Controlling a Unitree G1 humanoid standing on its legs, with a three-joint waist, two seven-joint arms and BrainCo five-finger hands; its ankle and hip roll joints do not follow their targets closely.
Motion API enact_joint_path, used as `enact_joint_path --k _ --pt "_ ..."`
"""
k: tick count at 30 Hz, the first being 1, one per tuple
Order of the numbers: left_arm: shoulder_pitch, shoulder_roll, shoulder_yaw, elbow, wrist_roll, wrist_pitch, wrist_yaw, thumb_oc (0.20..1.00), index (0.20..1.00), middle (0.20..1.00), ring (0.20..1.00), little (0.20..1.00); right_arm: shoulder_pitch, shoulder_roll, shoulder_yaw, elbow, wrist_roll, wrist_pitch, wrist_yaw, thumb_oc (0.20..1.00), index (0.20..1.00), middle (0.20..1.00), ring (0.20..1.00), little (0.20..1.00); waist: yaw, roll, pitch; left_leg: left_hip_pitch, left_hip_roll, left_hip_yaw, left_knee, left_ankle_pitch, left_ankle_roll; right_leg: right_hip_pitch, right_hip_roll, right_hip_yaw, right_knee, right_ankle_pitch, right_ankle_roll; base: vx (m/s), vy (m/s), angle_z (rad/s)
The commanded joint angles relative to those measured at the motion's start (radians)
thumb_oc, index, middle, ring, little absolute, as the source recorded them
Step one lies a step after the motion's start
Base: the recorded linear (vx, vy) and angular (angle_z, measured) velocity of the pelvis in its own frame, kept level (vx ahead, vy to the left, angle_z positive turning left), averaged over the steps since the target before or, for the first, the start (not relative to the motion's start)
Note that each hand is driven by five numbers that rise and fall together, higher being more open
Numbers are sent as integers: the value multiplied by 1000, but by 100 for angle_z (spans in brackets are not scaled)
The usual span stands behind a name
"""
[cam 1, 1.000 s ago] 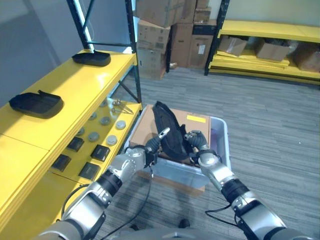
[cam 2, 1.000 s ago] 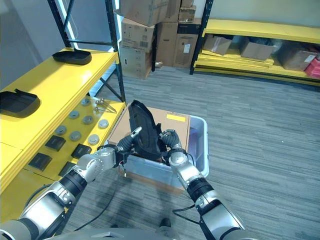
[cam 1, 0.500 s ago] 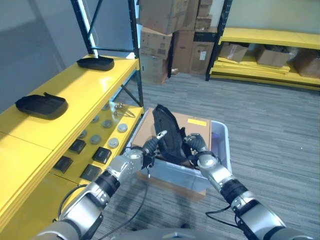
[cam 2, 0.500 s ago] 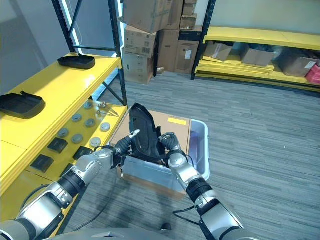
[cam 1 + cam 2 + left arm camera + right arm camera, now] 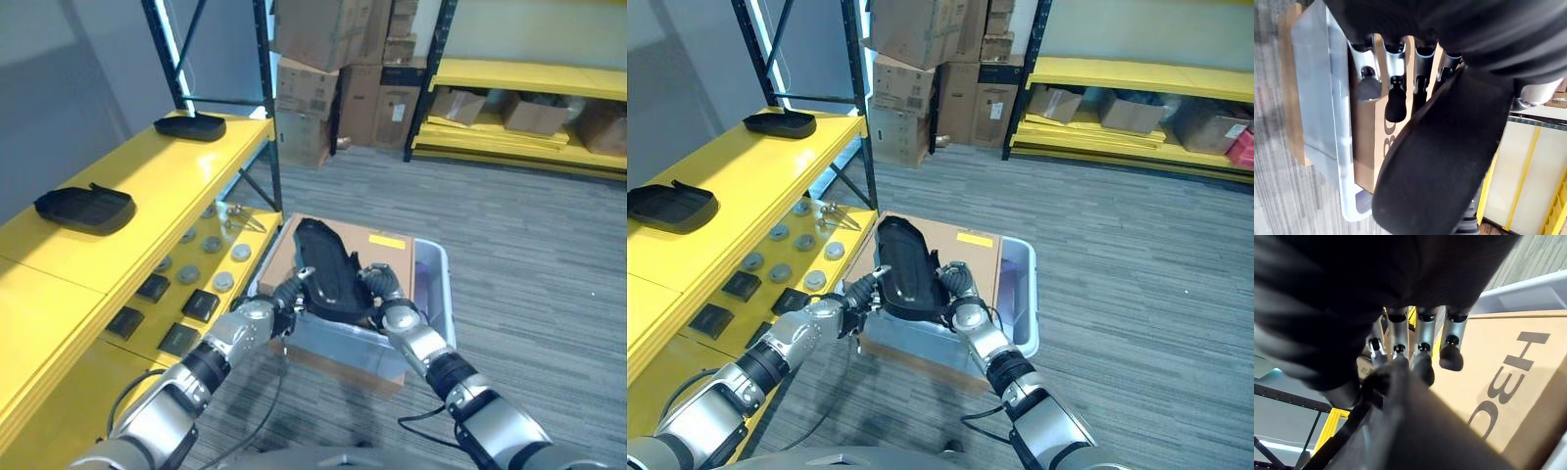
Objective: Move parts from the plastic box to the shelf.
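The left hand (image 5: pixel 286 297) and right hand (image 5: pixel 380 286) clasp 1 black moulded part (image 5: pixel 328 277) from either side, fingers curled against it, just above the plastic box (image 5: pixel 436 294) (a closed cardboard box sits inside). Even pressure should keep it level on the way to the yellow shelf (image 5: pixel 167 176), where 2 similar parts (image 5: pixel 84 206) sit.

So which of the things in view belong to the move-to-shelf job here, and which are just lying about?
Job:
black part, held between left hand and right hand
plastic box
yellow shelf, with two black parts already on it

Lying about:
stacked cardboard boxes
far rack
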Motion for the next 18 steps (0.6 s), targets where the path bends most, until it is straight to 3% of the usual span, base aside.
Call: enact_joint_path --k 1,7,18 --pt "-141 -117 -37 -13 7 -171 -13 200 200 200 200 200 -130 74 39 42 52 -89 -13 1000 1000 1000 1000 1000 30 5 -17 -44 36 -3 24 -16 -13 29 -70 -4 68 -102 109 0 0 0" --pt "-135 -89 6 -40 11 -189 20 200 200 200 200 200 -109 56 2 42 88 -99 -48 1000 1000 1000 1000 1000 32 6 -15 -41 36 -4 22 -15 -14 31 -69 -5 66 -101 107 0 0 0" --pt "-86 30 141 -160 53 -175 28 200 200 200 200 200 -31 -74 -153 -81 117 -34 -120 1000 1000 1000 1000 1000 25 2 -2 -44 35 -5 21 -10 -9 24 -67 0 73 -103 104 0 0 0"
